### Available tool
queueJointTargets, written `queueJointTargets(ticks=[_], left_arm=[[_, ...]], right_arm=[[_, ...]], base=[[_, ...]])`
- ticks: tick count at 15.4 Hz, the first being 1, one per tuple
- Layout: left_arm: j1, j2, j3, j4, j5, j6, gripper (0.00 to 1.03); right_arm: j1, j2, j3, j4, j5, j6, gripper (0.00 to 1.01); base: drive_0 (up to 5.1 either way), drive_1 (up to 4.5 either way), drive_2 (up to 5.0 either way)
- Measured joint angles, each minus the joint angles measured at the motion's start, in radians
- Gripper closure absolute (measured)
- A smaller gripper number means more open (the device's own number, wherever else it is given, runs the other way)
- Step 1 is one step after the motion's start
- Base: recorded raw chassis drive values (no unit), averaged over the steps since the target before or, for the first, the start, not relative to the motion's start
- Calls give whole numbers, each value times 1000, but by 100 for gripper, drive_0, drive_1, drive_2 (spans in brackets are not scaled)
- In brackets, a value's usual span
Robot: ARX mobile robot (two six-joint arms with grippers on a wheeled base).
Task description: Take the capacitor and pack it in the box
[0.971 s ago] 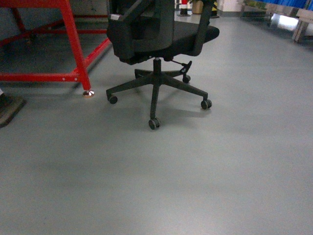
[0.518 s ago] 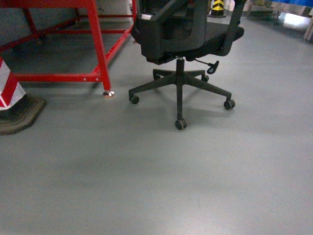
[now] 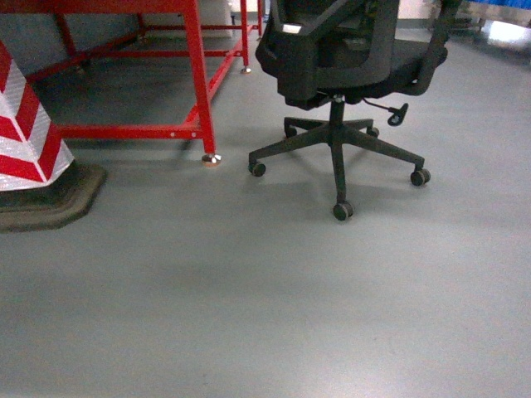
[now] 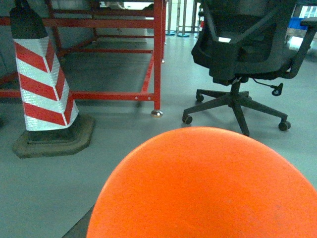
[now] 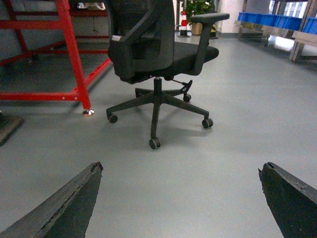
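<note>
An orange, smooth, rounded capacitor (image 4: 203, 183) fills the lower half of the left wrist view, hanging above the floor right at my left gripper (image 4: 203, 223). It hides the jaws, and only a dark sliver of one finger (image 4: 77, 229) shows at the lower left. My right gripper (image 5: 181, 168) stands wide open over bare grey floor, with nothing between its dark fingertips (image 5: 91, 173). The box is out of view. Neither gripper shows in the head view.
A black wheeled office chair (image 3: 348, 58) stands ahead right, with a red steel frame (image 3: 199, 83) to its left. A red-and-white striped cone (image 3: 25, 141) on a dark base sits at the far left. Blue crates (image 5: 277, 20) line shelves far right.
The head view has swung left. The chair and red frame have slid to the right, and the striped cone has come into view at the left edge.
</note>
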Motion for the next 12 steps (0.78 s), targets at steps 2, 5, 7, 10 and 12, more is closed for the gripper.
queueJointTargets(ticks=[2,5,7,10,12], left_arm=[[0,0,0,-1,1,0,60],[0,0,0,0,0,0,60],[0,0,0,0,0,0,60],[0,0,0,0,-1,0,60],[0,0,0,0,0,0,60]], right_arm=[[0,0,0,0,0,0,3],[0,0,0,0,0,0,3],[0,0,0,-2,1,0,3],[0,0,0,3,0,0,3],[0,0,0,-3,0,0,3]], base=[[-498,238,238],[-499,237,237],[-492,245,245],[-502,234,234],[-495,241,241]])
